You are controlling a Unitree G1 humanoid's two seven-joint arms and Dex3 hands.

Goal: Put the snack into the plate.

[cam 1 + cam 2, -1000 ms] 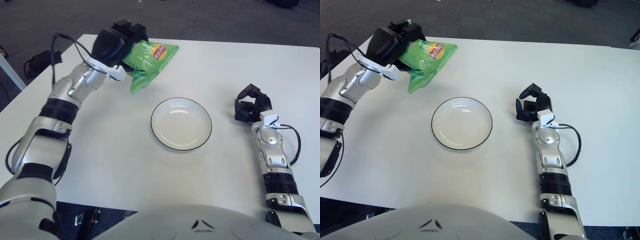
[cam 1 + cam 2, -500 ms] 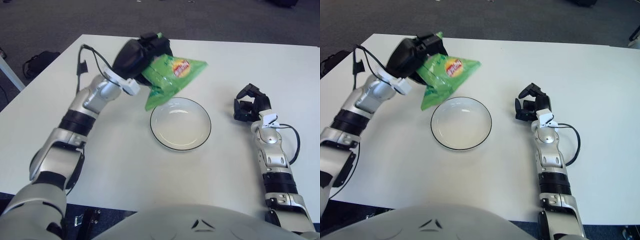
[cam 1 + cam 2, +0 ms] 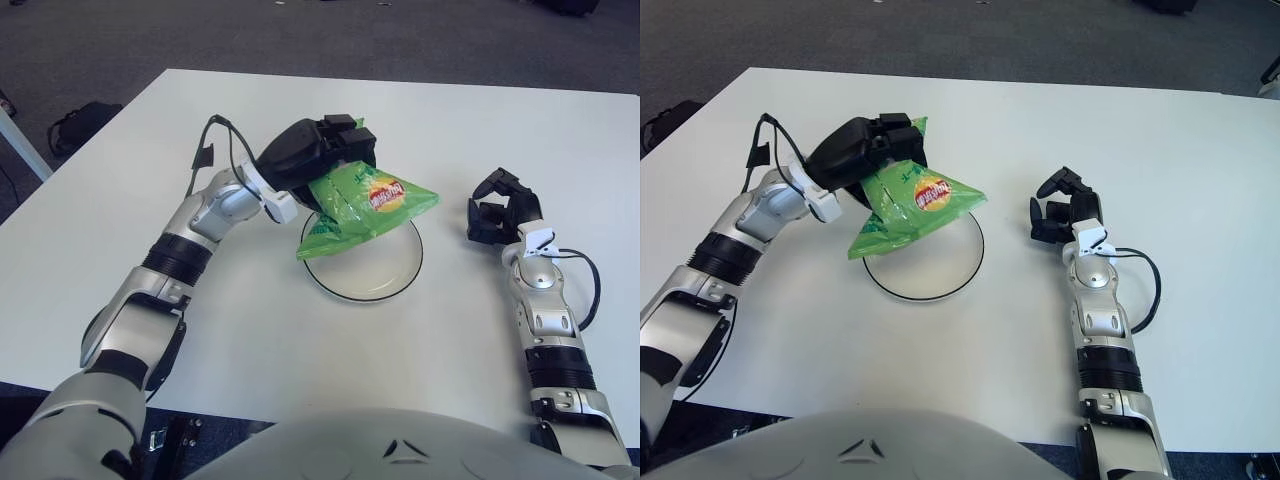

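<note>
The worktop is a plain white rectangular surface; beyond its far and left edges lies dark grey carpeted floor, with a dark object on the floor off the left corner, too indistinct to identify. Near the centre of the worktop sits a shallow round white plate with a thin dark rim; the part of its basin that can be seen holds nothing. The left hand, black-cased, is positioned above the plate's far-left edge, and its fingers are clamped on the upper end of the snack, a green crinkled bag with a red and yellow logo. The bag hangs tilted, overlapping the far and left portions of the plate, with its lower corner extending past the plate's left rim; whether it touches the plate cannot be determined. A black cable loops along the left forearm. The right hand appears to the right of the plate, well apart from it, fingers curled loosely and holding nothing. A black cable runs beside the right wrist.
</note>
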